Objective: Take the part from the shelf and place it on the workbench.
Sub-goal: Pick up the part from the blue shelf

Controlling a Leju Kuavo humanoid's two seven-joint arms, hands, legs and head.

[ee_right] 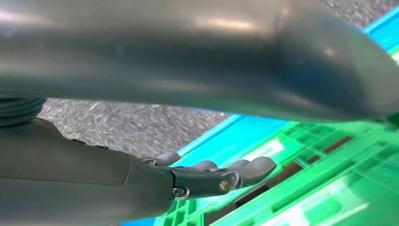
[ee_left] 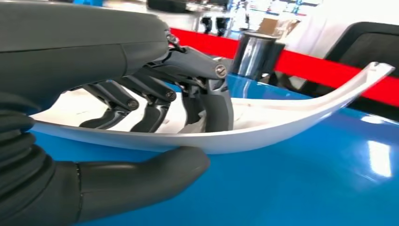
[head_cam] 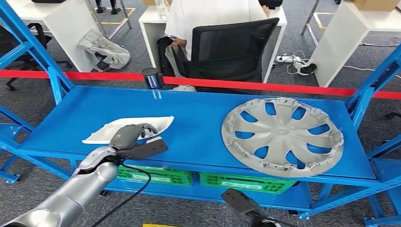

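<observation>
The part is a white curved panel point(head_cam: 105, 133) lying on the left of the blue shelf deck point(head_cam: 198, 118). My left hand point(head_cam: 130, 135) sits over its near edge. In the left wrist view the dark fingers point(ee_left: 217, 109) curl down into the hollow of the white panel point(ee_left: 301, 113) and the thumb point(ee_left: 141, 181) lies under its rim, so the hand holds it. The panel still rests on the deck. My right hand point(ee_right: 207, 176) hangs low by the shelf's lower level, fingers straight and holding nothing; its dark wrist point(head_cam: 246, 208) shows at the bottom of the head view.
A large silver wheel cover point(head_cam: 282, 135) lies on the right of the deck. A dark cylinder point(head_cam: 152, 78) stands at the back edge. Green crates point(head_cam: 246, 182) sit on the lower level. Behind a red barrier tape point(head_cam: 283, 87), a person sits in a black chair point(head_cam: 231, 47).
</observation>
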